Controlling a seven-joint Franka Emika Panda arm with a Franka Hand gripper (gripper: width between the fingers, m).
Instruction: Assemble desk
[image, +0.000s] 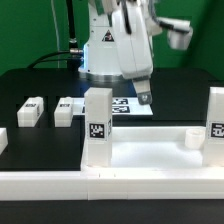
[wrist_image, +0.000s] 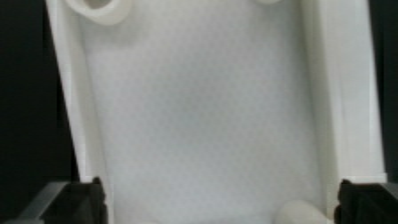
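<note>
gripper: jaws stood wide apart and empty, hovering over the slab.
desk slab: lay flat at 6 o'clock from the gripper in the exterior view, long axis running 9 to 3.
upright leg: stood at the slab's 9 o'clock end.
second upright leg: stood at its 3 o'clock end.
loose leg: lay at 9 o'clock from the gripper, probably the nearer pick.
second loose leg: lay farther out the same way.

You see a plain white desk slab and white legs bearing black-and-white patterned tags, on a black table before a green backdrop.
</note>
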